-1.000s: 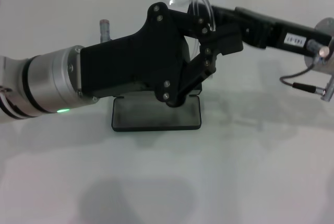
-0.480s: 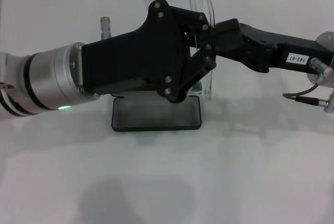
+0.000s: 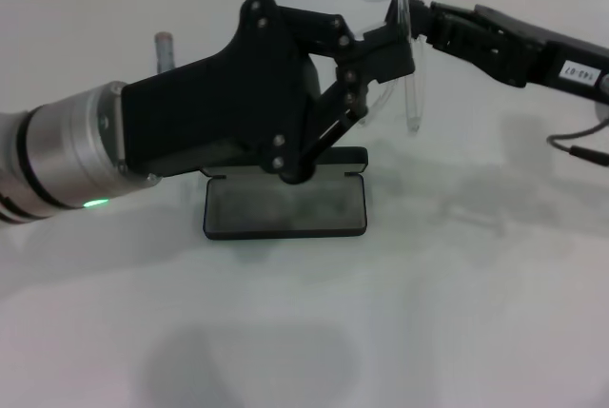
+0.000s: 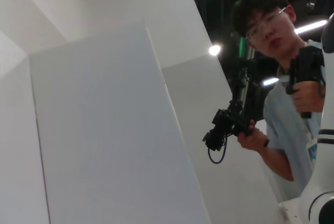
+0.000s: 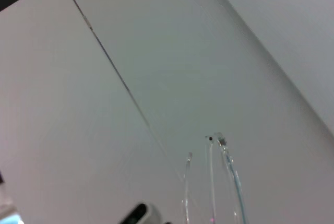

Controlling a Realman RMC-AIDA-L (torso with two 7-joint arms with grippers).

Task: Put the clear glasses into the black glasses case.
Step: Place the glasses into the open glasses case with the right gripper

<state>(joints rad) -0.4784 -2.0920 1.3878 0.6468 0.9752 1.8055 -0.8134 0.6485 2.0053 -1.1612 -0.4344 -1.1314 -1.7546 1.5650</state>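
The black glasses case [image 3: 284,206] lies open on the white table [image 3: 457,294], its grey inside facing up and its lid [image 3: 354,158] behind. The clear glasses [image 3: 411,85] hang in the air above and to the right of the case. My right gripper [image 3: 417,26] reaches in from the right and is shut on their frame, with one thin arm dangling down. The glasses' arms [image 5: 230,174] also show in the right wrist view. My left gripper [image 3: 395,54] stretches from the left over the case, its tip right beside the glasses. Whether it touches them is hidden.
A small upright grey tube [image 3: 164,48] with a pale cap sticks up from my left arm. A cable [image 3: 575,151] hangs by the right arm. The left wrist view shows wall panels and a person [image 4: 276,93] holding a device.
The right gripper has pulled to the right, carrying the glasses with it. The left arm has slid a little to the left. The case has not moved.
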